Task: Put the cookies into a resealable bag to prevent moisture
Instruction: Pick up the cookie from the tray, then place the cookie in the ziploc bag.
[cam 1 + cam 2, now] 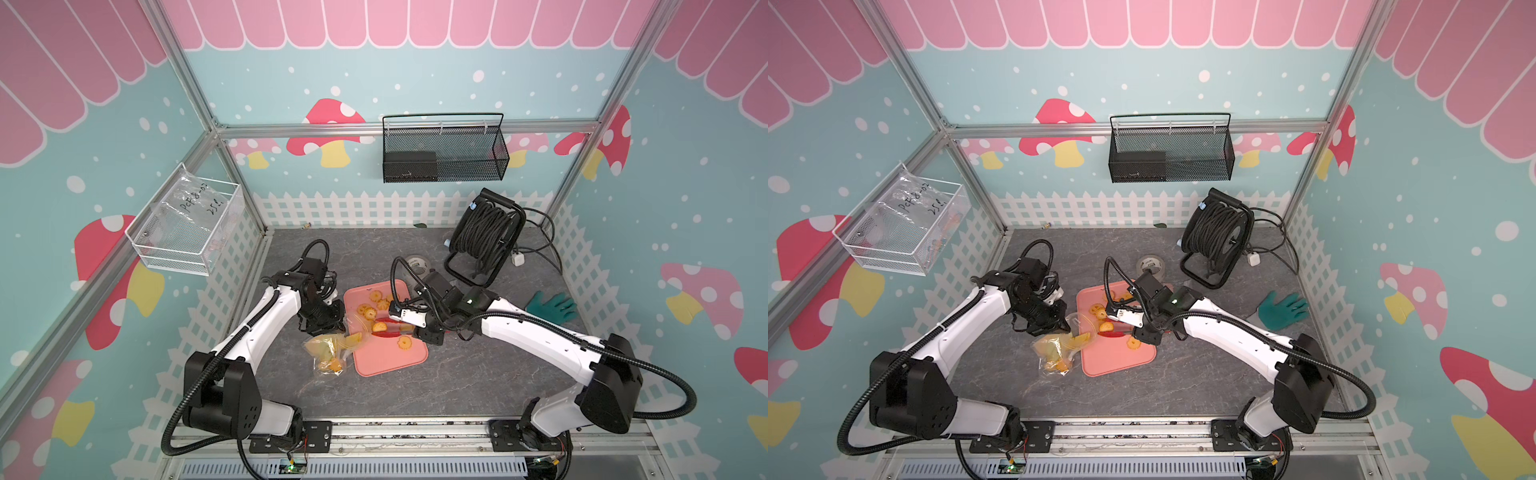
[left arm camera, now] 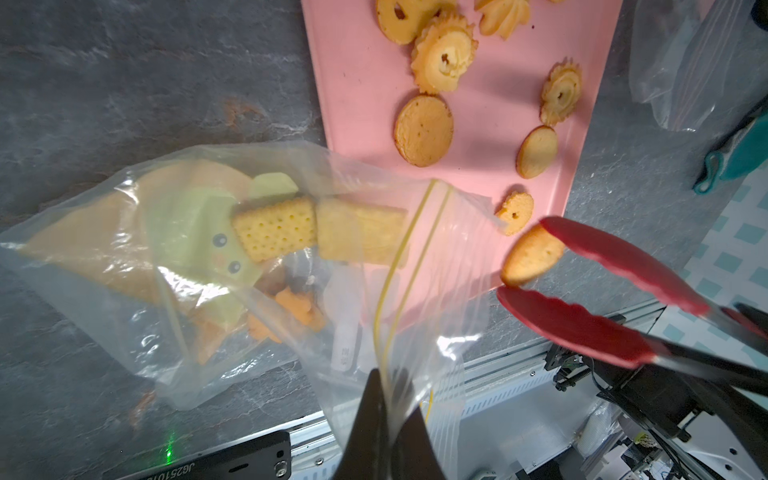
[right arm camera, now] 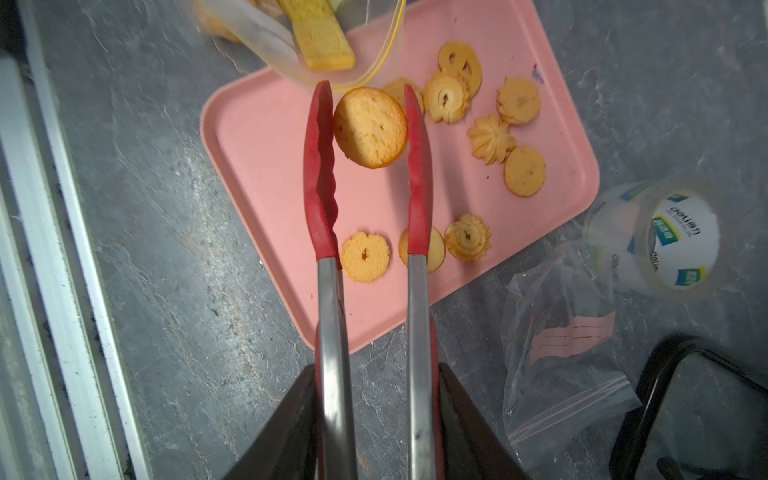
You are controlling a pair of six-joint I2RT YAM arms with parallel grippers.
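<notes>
- Right wrist view: right gripper [image 3: 376, 374] is clenched on the steel arms of the tongs [image 3: 330, 291], squeezing them together.
- The red tong tips pinch one plain round cookie [image 3: 370, 126] by its edges, lifted clear of the pink tray [image 3: 257, 158].
- We see that cookie just outside the mouth of the resealable bag [image 2: 124, 216], not inside it yet.
- Left wrist view: left gripper [image 2: 392, 399] is clamped tight on the bag's yellow zip rim, holding the mouth up and open toward the tray.
- The bag body lies on the table [image 1: 457, 386] against the tray's left edge, by its near left corner.
- Inside the bag we make out two rectangular crackers [image 2: 274, 228], some orange pieces and a pale yellow-green piece with a printed face.
- Remaining cookies [image 3: 524, 171]: we count about nine loose on the tray, mostly scalloped rounds, a few plain discs.
- The tray sits roughly mid-table.
- A second clear bag with pink strips [image 3: 569, 336] lies flat just beside the tray, next to a tape roll [image 3: 665, 241].
- Cable reel [image 1: 484, 232] stands at the table's far right corner.
- Green glove [image 1: 552, 306] lies near the right edge.
</notes>
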